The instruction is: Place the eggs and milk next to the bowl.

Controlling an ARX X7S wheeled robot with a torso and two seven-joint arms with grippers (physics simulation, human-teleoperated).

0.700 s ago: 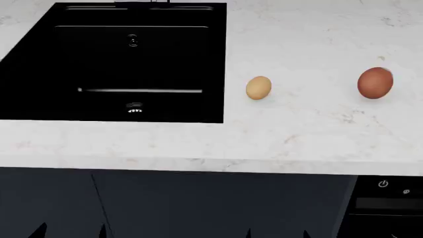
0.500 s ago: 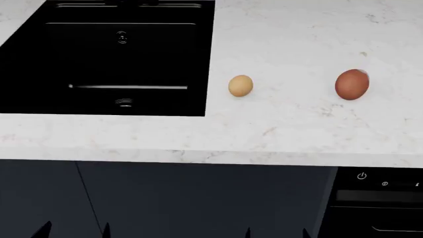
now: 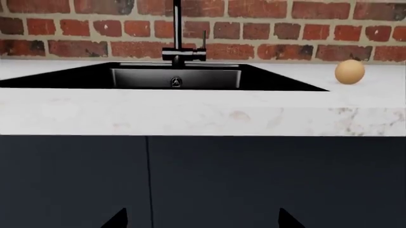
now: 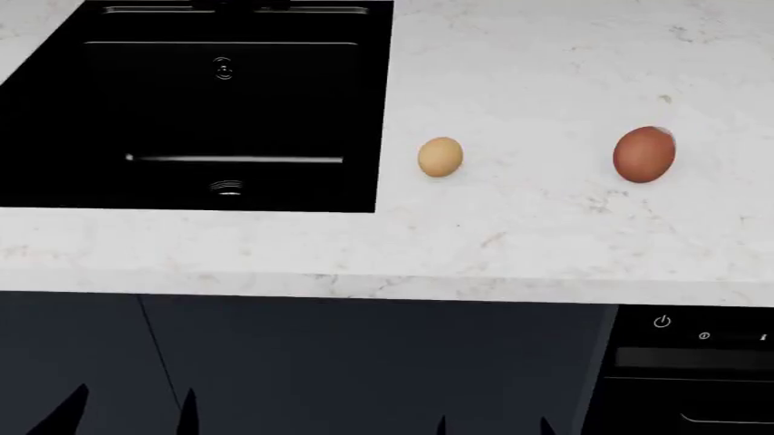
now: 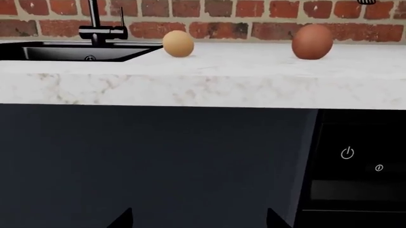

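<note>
Eggs lie untouched on the marble counter, well above and ahead of both sets of fingers. Since half a second ago, only the dark fingertips at the head view's bottom edge have crept up a little. Left gripper is spread apart below the sink. Right gripper, also parted, sits under the tan egg, with the brown egg beyond it rightward. I judge reaching has barely begun; milk and bowl are out of sight.

Light: I see even, bright, soft shadows under both eggs.
Sink: near black, detail perhaps lost.
Focus: sharp.
</note>
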